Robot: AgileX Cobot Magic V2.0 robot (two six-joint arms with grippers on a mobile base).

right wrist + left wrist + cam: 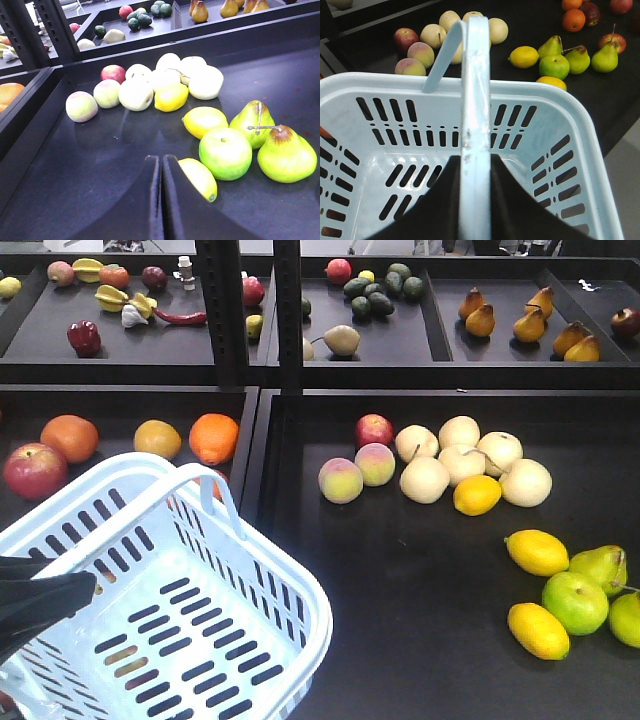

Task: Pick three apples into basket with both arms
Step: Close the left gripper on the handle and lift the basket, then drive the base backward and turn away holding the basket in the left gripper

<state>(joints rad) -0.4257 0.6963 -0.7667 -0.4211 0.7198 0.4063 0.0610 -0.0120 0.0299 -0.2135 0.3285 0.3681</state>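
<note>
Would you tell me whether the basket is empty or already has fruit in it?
Empty: the basket shows only its bare slotted floor and walls in the front and left wrist views, with no fruit inside.

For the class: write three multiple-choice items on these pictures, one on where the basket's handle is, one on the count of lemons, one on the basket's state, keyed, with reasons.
1. Where is the basket handle? A. Between the jaws of the left gripper. B. Folded onto its rim. C. Snapped off.
2. How many lemons lie in the lower right tray? A. One. B. Three. C. Six.
3. The basket is: A. empty. B. full of fruit. C. upside down.
Key: 1 A, jaws flank the handle in the left wrist view; 2 B, three yellow ones show; 3 A, no fruit on its slotted floor.
</note>
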